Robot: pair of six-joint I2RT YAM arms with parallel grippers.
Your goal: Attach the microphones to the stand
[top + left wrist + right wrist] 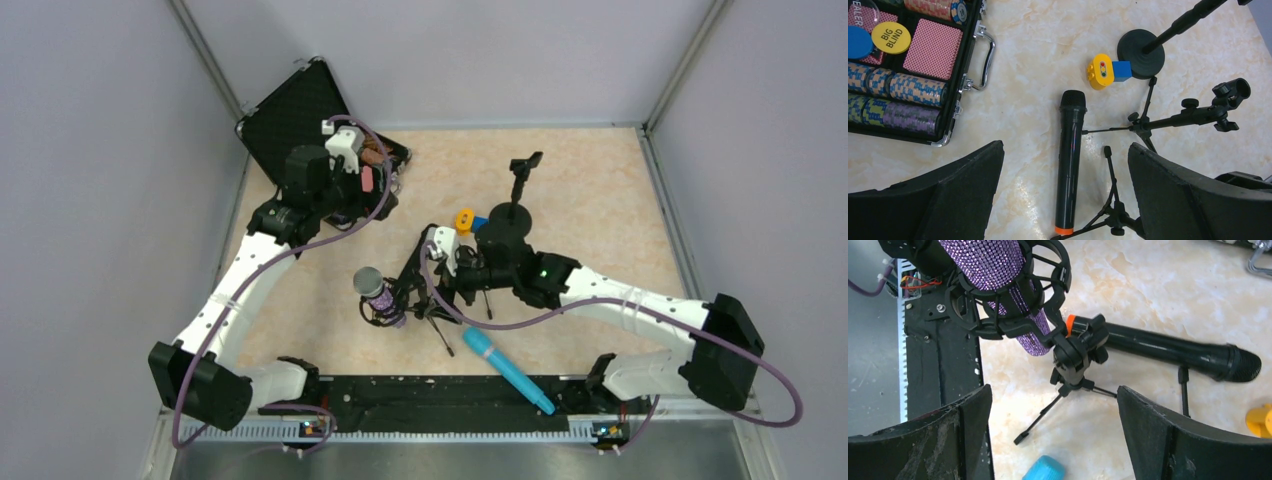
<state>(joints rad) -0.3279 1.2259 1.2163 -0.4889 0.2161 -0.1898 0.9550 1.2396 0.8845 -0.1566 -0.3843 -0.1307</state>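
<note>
While the glittery purple microphone (373, 288) stands in the shock mount (385, 314) of a small tripod at mid-worktop (600, 190), the overhead view shows the right end effector (436, 262) hovering just beside it. The left end effector (352, 165) hangs farther back by an open poker-chip case (290, 115). The light-blue microphone (507, 368) lies loose, its long axis slanting from the tripod toward the near rail, nearer the right arm's base. The black microphone can be partly made out here.

From the left wrist, that end effector's fingers (948, 195) are spread wide and hold nothing. Framed squarely between them, the black microphone (1070, 160) lies flat with its grille far and its orange end near. Its long axis runs straight away from the camera, crosswise to the fingers' closing line. An empty clip stand (1193, 114) stands just to its right, with a round-base stand (1140, 50) and a toy block (1100, 72) beyond.

From the right wrist, the fingers (1188, 440) are likewise spread and empty. The purple microphone is cradled in its mount above the gap, the black one lies behind the tripod, and the light-blue one's tip shows at the bottom edge.

One of the three looks mounted. The black microphone, lined up for the left arm, seems the likelier next pick.
</note>
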